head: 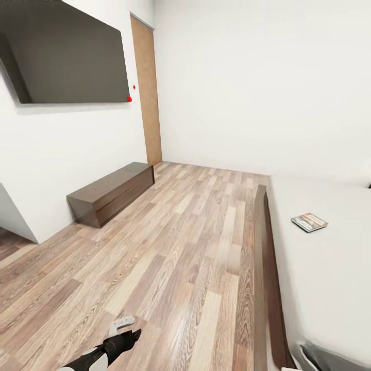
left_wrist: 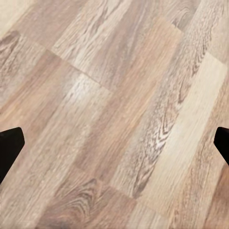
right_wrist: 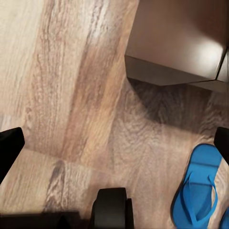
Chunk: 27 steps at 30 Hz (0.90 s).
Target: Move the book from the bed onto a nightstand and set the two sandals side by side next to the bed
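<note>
The book [head: 309,222] lies flat on the light-grey mattress of the bed [head: 330,268] at the right, near the mattress edge. The bed's dark frame [head: 265,268] runs along the floor. My left gripper [head: 126,332] hangs low at the bottom left over bare floor, far from the book. In the left wrist view the left gripper [left_wrist: 114,148] is open, with only planks between its fingertips [left_wrist: 9,148]. My right gripper [right_wrist: 114,148] is open above the floor. One blue sandal [right_wrist: 198,193] lies beyond it, and a sliver of the second sandal [right_wrist: 224,220] is beside that. The nightstand is out of view.
A low dark bench cabinet [head: 111,193] stands along the left wall under a wall-mounted dark screen [head: 67,56], with a wooden door [head: 147,93] beyond. A dark brown wooden corner [right_wrist: 176,43], apparently the bed frame, sits near the sandals. Wide plank floor [head: 185,242] lies between bench and bed.
</note>
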{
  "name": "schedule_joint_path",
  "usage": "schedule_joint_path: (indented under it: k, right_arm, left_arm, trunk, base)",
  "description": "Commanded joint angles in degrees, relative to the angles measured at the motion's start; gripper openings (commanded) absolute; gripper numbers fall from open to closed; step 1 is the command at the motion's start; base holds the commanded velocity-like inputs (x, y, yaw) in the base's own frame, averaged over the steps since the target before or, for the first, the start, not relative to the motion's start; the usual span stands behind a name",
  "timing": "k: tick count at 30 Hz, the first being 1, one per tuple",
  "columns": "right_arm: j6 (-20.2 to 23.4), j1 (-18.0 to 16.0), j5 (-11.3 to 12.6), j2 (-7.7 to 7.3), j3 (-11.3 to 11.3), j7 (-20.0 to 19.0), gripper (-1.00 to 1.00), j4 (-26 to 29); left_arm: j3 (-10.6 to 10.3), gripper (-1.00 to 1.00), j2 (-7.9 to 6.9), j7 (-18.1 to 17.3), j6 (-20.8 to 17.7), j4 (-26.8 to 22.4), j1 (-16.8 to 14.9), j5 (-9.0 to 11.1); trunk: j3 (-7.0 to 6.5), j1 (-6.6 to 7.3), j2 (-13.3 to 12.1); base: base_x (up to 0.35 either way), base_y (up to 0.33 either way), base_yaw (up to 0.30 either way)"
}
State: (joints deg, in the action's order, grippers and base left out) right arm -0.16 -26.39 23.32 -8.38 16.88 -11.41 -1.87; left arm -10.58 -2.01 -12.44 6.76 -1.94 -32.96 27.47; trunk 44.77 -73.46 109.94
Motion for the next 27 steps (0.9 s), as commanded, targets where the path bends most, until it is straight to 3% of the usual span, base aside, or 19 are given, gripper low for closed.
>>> schedule_joint_path:
  k: [1,27]
  right_arm:
    - [0.0,-0.1,0.6,0.01,0.4,-0.3,1.0,-0.1]
    - [0.0,-0.1,0.6,-0.02,0.4,-0.4,1.0,-0.1]
  left_arm:
    - [-0.5,1.0,-0.01,-0.2,0.5,0.1,0.0,0.6]
    - [-0.5,1.0,-0.02,0.0,1.3,0.6,0.0,0.6]
  trunk:
    - [-0.14,0.23,-0.4]
    - [-4.8,5.94,-10.8]
  base:
    - [0.0,0.0,0.0]
    - [0.0,0.0,0.0]
